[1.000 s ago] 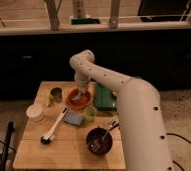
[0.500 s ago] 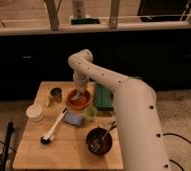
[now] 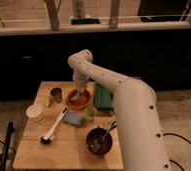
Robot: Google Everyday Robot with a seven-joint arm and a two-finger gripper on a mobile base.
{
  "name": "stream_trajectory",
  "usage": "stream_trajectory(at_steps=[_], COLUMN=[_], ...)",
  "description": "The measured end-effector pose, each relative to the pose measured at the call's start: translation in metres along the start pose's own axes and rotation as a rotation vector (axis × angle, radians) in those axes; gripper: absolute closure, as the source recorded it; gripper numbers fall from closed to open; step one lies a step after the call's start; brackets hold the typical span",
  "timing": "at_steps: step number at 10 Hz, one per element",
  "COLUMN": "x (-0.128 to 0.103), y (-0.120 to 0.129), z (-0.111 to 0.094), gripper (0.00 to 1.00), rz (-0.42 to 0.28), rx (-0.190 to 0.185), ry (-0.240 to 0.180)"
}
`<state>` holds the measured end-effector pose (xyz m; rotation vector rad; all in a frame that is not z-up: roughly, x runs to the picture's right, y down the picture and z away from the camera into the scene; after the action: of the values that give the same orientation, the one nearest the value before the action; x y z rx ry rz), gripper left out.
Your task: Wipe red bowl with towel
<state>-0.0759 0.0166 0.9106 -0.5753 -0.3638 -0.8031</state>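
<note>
The red bowl (image 3: 79, 101) sits at the back middle of the wooden table (image 3: 34, 150). My gripper (image 3: 76, 94) reaches down from the white arm into the bowl's back half. A small pale patch, the towel (image 3: 74, 96), shows inside the bowl right under the gripper tip. The wrist hides how the towel is held.
A metal cup (image 3: 55, 94) stands left of the bowl and a white container (image 3: 35, 112) further left. A green block (image 3: 104, 97) is on the right. In front lie a blue-grey pad (image 3: 73, 118), a yellow-green cup (image 3: 90, 113), a white brush (image 3: 54, 127) and a dark bowl with a spoon (image 3: 99, 141).
</note>
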Motion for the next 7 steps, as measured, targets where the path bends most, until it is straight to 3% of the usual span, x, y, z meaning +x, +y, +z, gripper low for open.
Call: stream_trajectory(at_steps=[7], x=[0.0001], y=[0.0007], z=[0.001], gripper=[1.0], rz=[0.001], rx=[-0.001], ry=[-0.001])
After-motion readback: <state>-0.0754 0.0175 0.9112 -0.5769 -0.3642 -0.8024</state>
